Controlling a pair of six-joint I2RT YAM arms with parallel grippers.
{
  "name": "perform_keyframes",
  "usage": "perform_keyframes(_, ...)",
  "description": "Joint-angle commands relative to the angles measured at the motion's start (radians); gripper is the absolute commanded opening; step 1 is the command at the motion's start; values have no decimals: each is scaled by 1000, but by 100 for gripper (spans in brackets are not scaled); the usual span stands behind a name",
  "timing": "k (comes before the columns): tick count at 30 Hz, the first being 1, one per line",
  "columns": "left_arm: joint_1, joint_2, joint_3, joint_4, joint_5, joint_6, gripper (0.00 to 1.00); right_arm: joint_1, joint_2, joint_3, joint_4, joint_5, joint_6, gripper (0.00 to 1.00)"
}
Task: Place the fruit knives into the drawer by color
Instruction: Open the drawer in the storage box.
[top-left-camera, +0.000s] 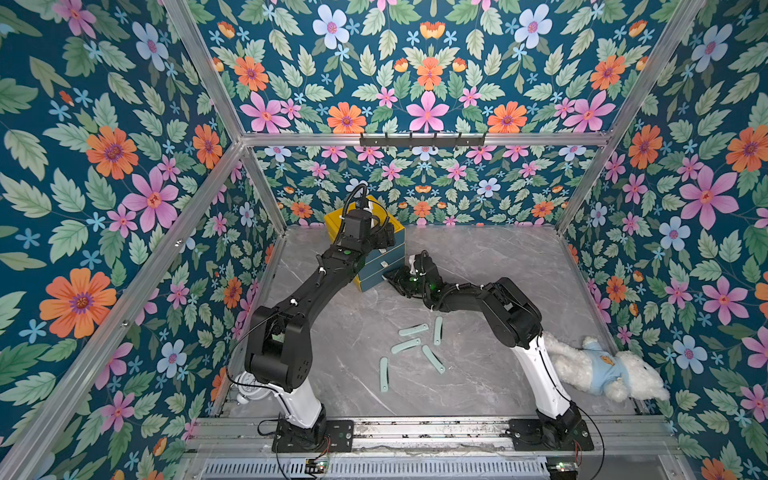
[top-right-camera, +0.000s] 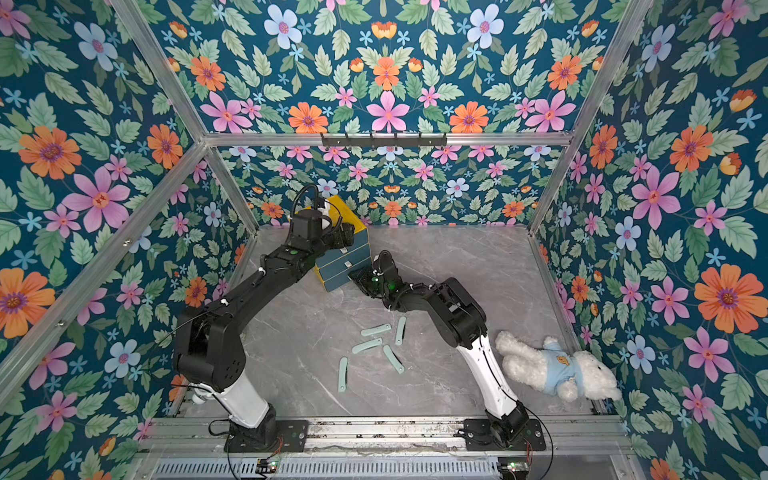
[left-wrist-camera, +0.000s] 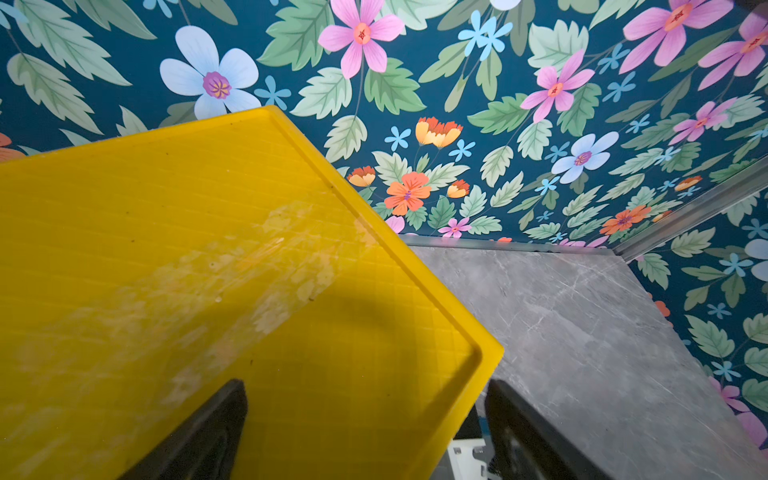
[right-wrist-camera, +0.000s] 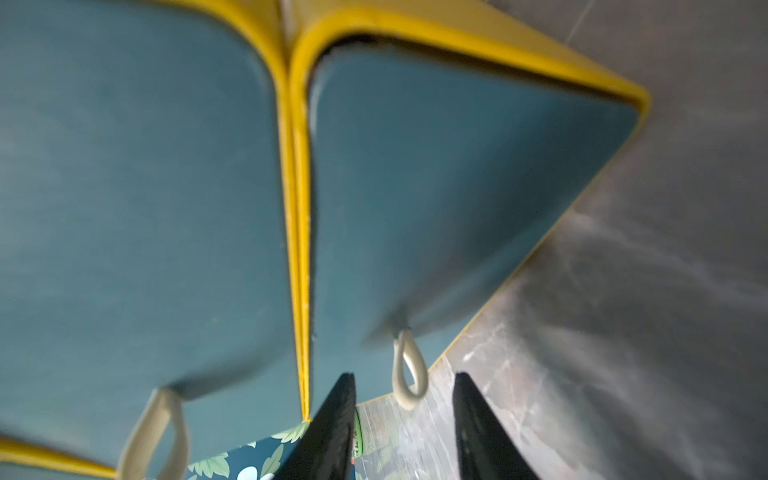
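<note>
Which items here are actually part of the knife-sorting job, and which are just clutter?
Job: five loose mint fruit knives; yellow cabinet with three teal drawers; lowest drawer's pull tab, between the open jaws of the right gripper.
Clutter: white plush toy in blue shirt; black hook rail.

A white plush toy (top-left-camera: 602, 368) in a pale blue shirt lies on its side at the right edge of the grey marbled bench (top-left-camera: 498, 257), seen in both top views. Floral wallpaper (top-left-camera: 428, 83) on dark teal covers the walls, framed by aluminium bars (top-left-camera: 291, 139). A black hook rail (top-left-camera: 422, 141) sits on the back bar. A small white object (top-left-camera: 249, 386), partly hidden, lies at the bench's front left corner.
</note>
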Motion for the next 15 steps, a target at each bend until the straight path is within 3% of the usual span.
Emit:
perform_keyframes(1,0,20,-16,-239,60,-46,93,-2,16,20,8,-1,11,37)
perform_keyframes(10,1,26,-17,-240,59,-46,93,-6,26,21,13,4,2,1)
perform_keyframes(15,0,32,-16,-237,60,-50,92,-3,-11,-60,67,0,9,0)
